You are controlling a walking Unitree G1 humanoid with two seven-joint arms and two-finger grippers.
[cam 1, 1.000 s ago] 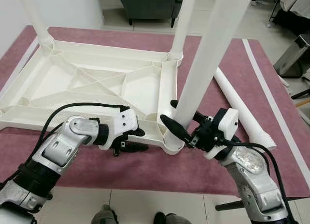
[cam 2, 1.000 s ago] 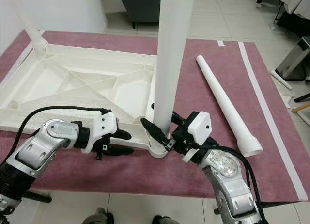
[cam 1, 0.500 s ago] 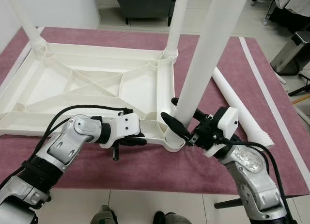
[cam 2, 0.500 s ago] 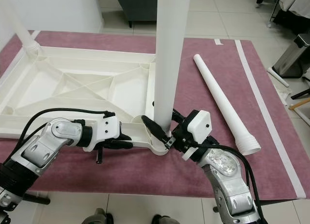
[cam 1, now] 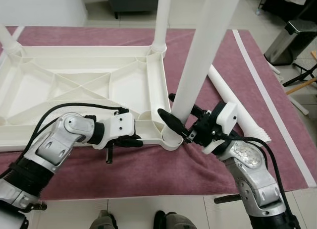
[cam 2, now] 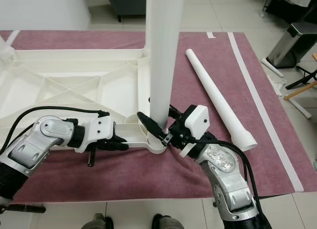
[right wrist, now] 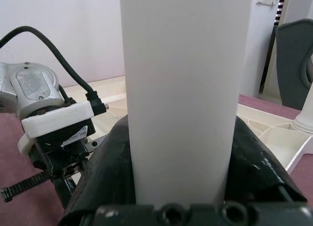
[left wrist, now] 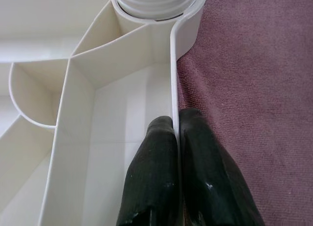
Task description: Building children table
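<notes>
The white plastic table top (cam 1: pixel 74 90) lies upside down on a maroon rug (cam 1: pixel 148 169). White legs stand in its far corners (cam 1: pixel 161 21). A thick white leg (cam 1: pixel 198 60) stands upright in the near right corner socket (cam 1: pixel 171 138). My right gripper (cam 1: pixel 173 112) is shut on this leg just above the socket, one black finger (right wrist: pixel 105 167) on each side. My left gripper (left wrist: pixel 175 123) is shut on the thin near rim of the table top (left wrist: pixel 172 89), a short way left of that socket. A loose white leg (cam 2: pixel 213 97) lies on the rug to the right.
A silver bin (cam 1: pixel 292 38) stands on the tiled floor at the right, past the rug's pale edge strip (cam 1: pixel 270 100). A dark chair (cam 1: pixel 133 1) is beyond the rug's far side. My feet (cam 1: pixel 133 221) show at the rug's near edge.
The camera has shifted, so the whole scene sits further left. My left gripper has closed onto the table top's near rim. The right gripper still holds the leg.
</notes>
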